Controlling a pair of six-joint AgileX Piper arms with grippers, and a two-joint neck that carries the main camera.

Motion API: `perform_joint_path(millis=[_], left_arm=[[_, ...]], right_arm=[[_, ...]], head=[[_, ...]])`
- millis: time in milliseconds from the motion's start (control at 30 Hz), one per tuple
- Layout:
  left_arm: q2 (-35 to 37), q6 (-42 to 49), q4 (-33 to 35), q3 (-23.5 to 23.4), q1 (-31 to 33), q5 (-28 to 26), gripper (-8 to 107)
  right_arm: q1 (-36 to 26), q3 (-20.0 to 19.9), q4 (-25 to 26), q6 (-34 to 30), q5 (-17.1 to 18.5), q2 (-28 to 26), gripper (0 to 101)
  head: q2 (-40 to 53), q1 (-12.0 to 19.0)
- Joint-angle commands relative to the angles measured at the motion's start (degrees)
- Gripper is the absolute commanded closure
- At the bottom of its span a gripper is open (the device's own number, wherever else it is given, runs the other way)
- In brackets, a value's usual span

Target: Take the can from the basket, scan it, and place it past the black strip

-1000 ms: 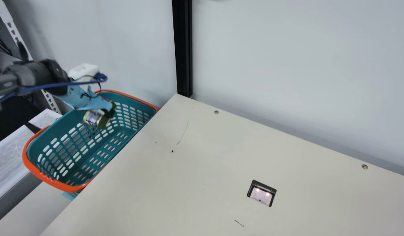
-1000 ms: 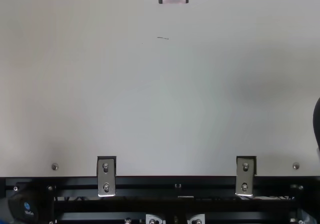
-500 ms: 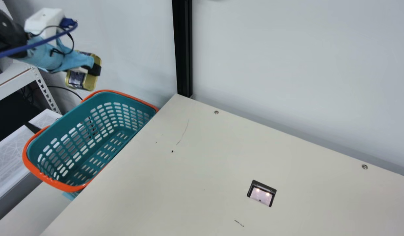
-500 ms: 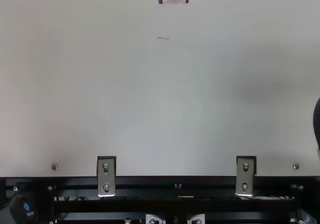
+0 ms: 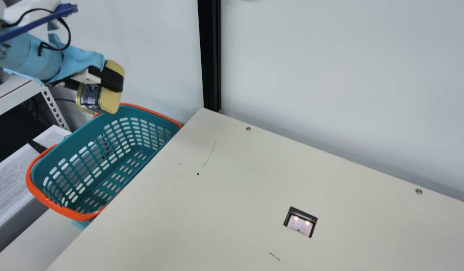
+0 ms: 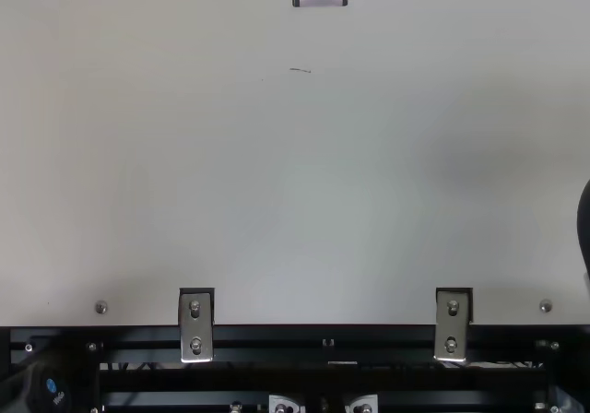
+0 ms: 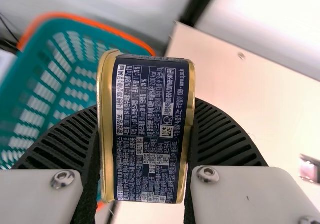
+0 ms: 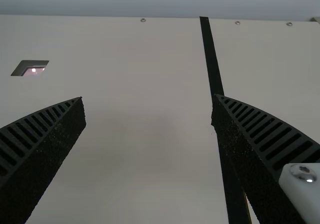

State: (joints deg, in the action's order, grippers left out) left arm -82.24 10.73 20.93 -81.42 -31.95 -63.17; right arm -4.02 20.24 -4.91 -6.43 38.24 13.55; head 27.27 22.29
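Observation:
At the upper left of the main view, my left gripper (image 5: 98, 81) is shut on the gold-edged, dark-labelled can (image 5: 90, 96), held up above the far part of the basket (image 5: 75, 145). The left wrist view has the can (image 7: 150, 134) clamped between both pads of my left gripper (image 7: 145, 139), its printed label facing the camera. My right gripper (image 8: 148, 109) stands open over the table, nothing between its fingers. The black strip (image 8: 212, 59) runs beside and under its right-hand finger in the right wrist view. The scanner (image 5: 300, 222) is set in the table, its lights on.
The basket hangs against the left edge of the cream table (image 5: 224, 195). A black upright post (image 5: 211, 56) stands at the table's far corner before the pale wall. White shelving (image 5: 13, 88) is behind the left arm.
My left gripper has risen out of the basket with the can, first up and leftward, then slightly down and rightward, closer to the camera. The scanner and basket have kept their places.

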Motion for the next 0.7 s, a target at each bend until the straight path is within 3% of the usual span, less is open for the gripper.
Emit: perform_joint_path(millis=[0,367,667], left_arm=[[1.27,-1.80,0.86,0.10,0.49,-5.42,89],[4.65,-9.74,7.30,10.00,6.91,-6.73,89],[7.10,-15.70,15.77,14.01,10.35,-6.73,89]], right_arm=[[0.00,0.00,0.00,0.00,0.00,0.00,0],[0.00,0.00,0.00,0.00,0.00,0.00,0],[0.00,0.00,0.00,0.00,0.00,0.00,0]], head=[[1.02,2.44],[1.02,2.44],[1.02,2.44]])
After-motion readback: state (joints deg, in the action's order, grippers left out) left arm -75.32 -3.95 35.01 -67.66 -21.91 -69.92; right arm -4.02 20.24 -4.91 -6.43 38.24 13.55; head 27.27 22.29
